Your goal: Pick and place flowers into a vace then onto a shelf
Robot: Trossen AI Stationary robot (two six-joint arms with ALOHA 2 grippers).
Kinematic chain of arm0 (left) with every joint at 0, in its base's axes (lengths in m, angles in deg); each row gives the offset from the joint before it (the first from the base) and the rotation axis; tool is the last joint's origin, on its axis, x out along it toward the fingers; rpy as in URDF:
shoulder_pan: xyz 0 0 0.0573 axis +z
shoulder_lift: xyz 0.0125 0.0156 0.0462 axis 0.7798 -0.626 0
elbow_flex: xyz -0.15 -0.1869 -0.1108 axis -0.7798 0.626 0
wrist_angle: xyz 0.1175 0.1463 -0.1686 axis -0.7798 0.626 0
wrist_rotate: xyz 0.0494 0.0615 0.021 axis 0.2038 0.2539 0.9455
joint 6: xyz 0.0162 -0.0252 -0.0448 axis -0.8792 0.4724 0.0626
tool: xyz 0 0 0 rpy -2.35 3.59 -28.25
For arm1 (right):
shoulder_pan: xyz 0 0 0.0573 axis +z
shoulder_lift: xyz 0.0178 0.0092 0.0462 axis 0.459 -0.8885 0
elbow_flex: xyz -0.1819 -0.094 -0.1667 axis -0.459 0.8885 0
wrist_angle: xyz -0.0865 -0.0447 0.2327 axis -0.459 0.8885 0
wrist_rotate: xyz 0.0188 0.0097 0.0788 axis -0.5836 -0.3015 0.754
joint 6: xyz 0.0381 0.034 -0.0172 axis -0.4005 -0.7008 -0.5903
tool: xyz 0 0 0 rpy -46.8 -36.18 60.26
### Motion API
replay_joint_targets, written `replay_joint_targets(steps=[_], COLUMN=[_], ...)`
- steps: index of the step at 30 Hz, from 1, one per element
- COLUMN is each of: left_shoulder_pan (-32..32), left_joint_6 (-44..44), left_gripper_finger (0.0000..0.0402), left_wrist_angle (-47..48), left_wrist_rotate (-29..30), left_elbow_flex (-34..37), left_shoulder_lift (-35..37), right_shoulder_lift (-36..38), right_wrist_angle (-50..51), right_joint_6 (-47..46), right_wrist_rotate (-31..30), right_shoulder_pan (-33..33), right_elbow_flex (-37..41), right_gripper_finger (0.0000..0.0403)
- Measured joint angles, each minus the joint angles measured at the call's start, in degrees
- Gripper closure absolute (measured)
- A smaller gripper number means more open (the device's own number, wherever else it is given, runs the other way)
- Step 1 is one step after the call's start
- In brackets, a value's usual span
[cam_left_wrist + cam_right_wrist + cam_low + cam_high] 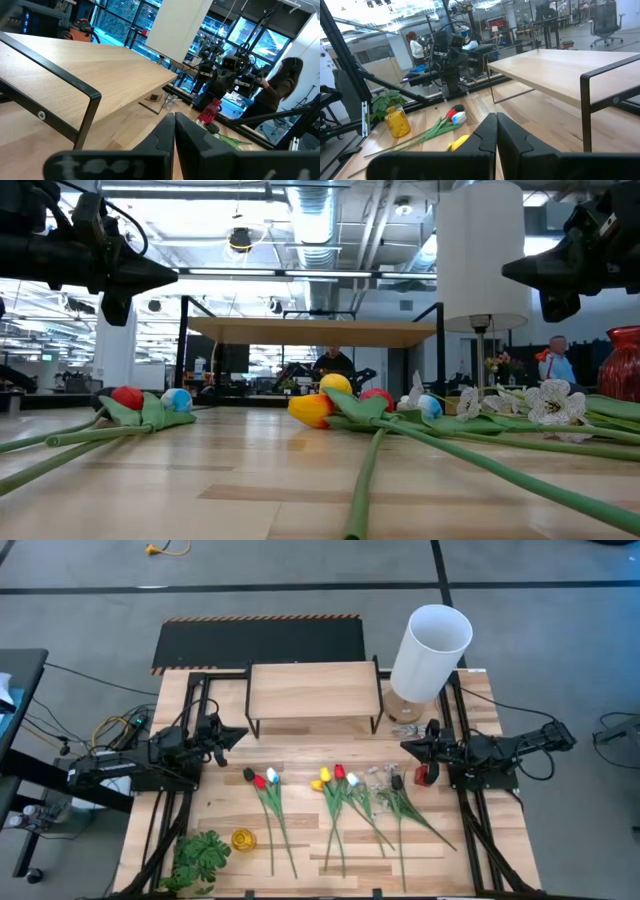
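The artificial long-stemmed tulips (335, 802) with red, yellow, white and dark heads lie flat on the light wooden table (300, 755) in the lower middle of the high view, heads toward the top of the frame and green stems trailing toward the bottom edge. One group of three, dark, red and white, lies left of centre; a cluster with yellow and red heads lies at centre; a spray of small white blossoms (383, 778) and a dark-headed stem lie just right of it. In the low view the red and pale heads (150, 399) show at lower left and the yellow and red ones (335, 398) at centre.

Above them in the high view stands the low light-wood shelf on thin black metal legs (315, 690), nothing on it. To its right a lamp with a tall white cylindrical shade (430, 652) stands at the table's upper right corner. A small red object (421, 776) sits just beside the right arm's tip.

The left gripper (240, 732) hangs at the middle left of the high view, pointing right, its fingers (165, 135) clenched together on nothing. The right gripper (405, 745) sits at middle right, pointing left, fingers (490, 132) likewise pressed shut and empty.

At lower left lie a bushy green leafy sprig (200, 858) and a small yellow glass jar (243, 839). A black flat panel with a striped edge (258, 642) lies beyond the shelf. A person (280, 85) stands in the room behind.
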Motion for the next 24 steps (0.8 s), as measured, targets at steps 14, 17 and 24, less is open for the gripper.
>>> replay_joint_targets(steps=[14, 17, 24], left_shoulder_pan=[0.0, 0.0, 0.0], left_joint_6=[9.8, 20.7, 32.0], left_gripper_finger=[0.0401, 0.0402, 0.0401], left_wrist_angle=[-1.7, -4.7, -10.8], left_wrist_rotate=[0.1, 0.4, 0.6], left_elbow_flex=[0.1, 0.1, 0.1], left_shoulder_lift=[0.0, 0.0, 0.0], right_shoulder_lift=[0.0, 0.0, 0.0], right_wrist_angle=[-3.8, -11.2, -25.3], right_joint_6=[-2.4, -14.2, -31.3], right_wrist_rotate=[0.0, -0.1, -0.1], right_shoulder_pan=[0.0, -0.1, -0.1], right_elbow_flex=[0.0, 0.0, 0.0], right_gripper_finger=[0.0403, 0.0403, 0.0403])
